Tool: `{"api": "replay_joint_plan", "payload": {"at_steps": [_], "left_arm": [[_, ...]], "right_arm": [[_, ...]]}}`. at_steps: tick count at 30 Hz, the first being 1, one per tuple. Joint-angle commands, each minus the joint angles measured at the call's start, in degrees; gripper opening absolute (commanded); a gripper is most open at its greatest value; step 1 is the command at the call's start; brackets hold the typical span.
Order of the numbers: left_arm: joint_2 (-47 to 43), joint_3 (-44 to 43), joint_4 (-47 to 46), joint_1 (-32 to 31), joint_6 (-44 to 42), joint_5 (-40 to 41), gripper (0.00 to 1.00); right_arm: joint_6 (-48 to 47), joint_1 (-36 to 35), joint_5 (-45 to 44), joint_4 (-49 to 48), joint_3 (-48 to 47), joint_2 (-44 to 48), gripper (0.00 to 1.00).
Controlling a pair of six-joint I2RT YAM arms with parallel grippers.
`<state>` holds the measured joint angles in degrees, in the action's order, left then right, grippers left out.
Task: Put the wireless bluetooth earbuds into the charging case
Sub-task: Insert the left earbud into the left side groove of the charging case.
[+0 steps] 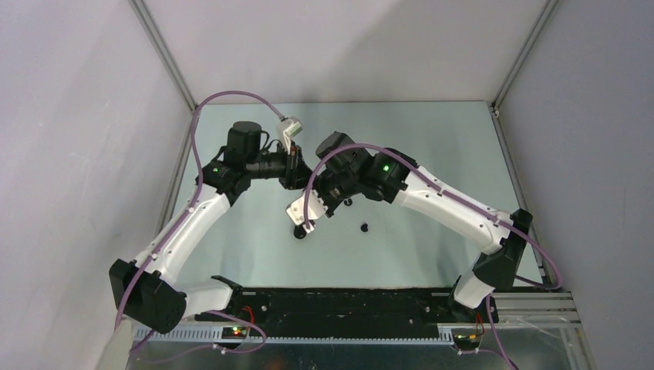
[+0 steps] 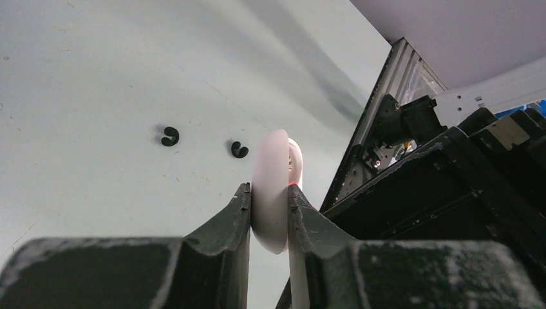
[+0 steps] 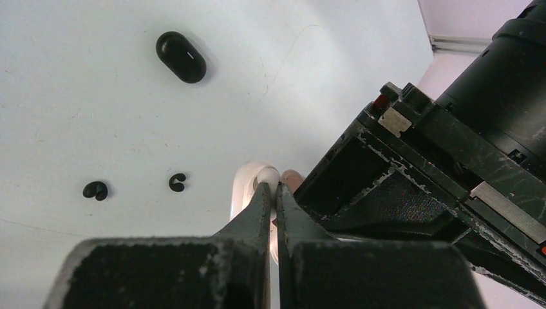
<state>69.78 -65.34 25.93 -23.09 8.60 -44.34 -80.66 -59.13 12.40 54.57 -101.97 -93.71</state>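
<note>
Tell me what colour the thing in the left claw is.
The pinched thing is white, clearest in the left wrist view.

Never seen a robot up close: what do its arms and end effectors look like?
The left arm and right arm are white shells with black joints, green lights, and purple cables looping alongside. The left end effector and right end effector each have two dark, scuffed, tapering fingers.

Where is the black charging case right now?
In the right wrist view, the black charging case lies free on the table, upper left, beyond the two black earbuds.
</note>
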Motion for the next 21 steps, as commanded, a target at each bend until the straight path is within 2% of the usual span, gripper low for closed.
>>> {"api": "replay_joint_plan", "payload": {"at_steps": [1, 21], "left_arm": [[-0.79, -0.01, -1.10, -0.34, 1.63, -6.50, 0.00], [-0.17, 0.54, -1.06, -0.16, 1.88, -6.29, 0.00]], "right_arm": [[-1.71, 0.70, -2.81, -1.06, 0.59, 1.63, 0.00], [-4.58, 0.41, -6.25, -1.65, 2.47, 3.02, 0.00]]}}
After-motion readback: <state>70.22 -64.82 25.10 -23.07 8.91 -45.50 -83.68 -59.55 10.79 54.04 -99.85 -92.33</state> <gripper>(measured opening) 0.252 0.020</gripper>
